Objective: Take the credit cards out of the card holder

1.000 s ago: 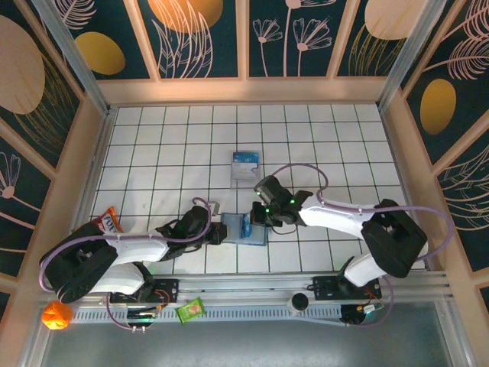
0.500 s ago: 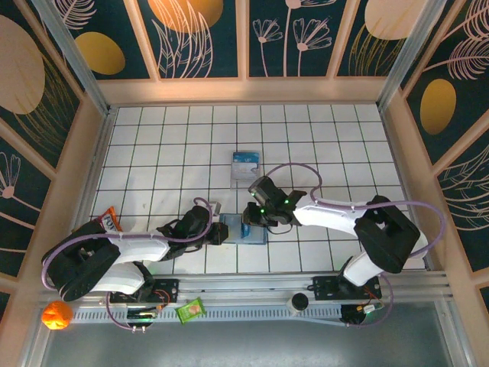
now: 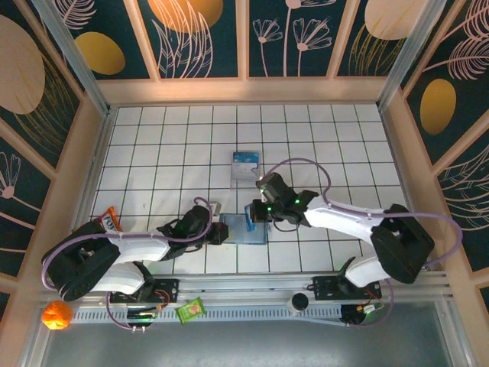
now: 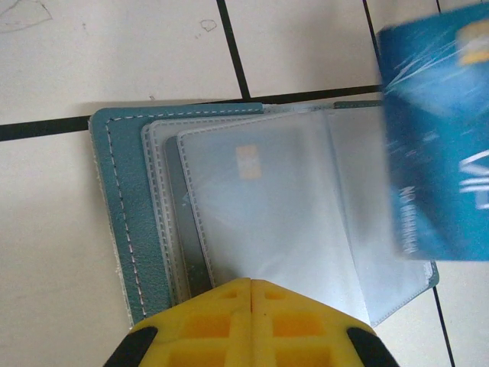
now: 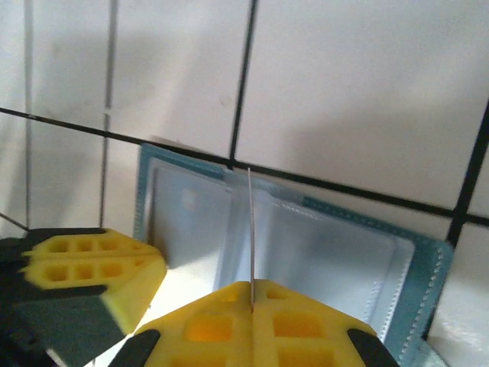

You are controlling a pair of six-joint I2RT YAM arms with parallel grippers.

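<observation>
White tiled table [image 3: 153, 145], black grid lines, fenced by wooden frames with leaf-print panels. You have the following on it.

1. Card holder [image 4: 130, 229]: teal, lying open and flat near the table's front edge, between the two arms, clear pockets up. A pale gold patch shows through one pocket, likely the chip of a card not yet drawn.

2. Left gripper [image 4: 250, 284]: jaws pressed together on nothing, tips resting on the holder's edge. You can read this as a pin, keeping the holder down while cards slide out.

3. Right gripper [image 5: 252, 287]: clamped on a blue card [image 4: 439, 138], held on edge over the holder. It appears free of its pocket.

4. Surroundings: a clear plastic case [image 3: 245, 164] just beyond the holder, apart from it; a snack packet [image 3: 108, 222], an orange [image 3: 55, 314] and a green sachet [image 3: 191, 309] by the left base.

Your only crowding is the left fingers [image 5: 92, 267], close beside the right gripper; bare tiles lie near for setting the card down.
</observation>
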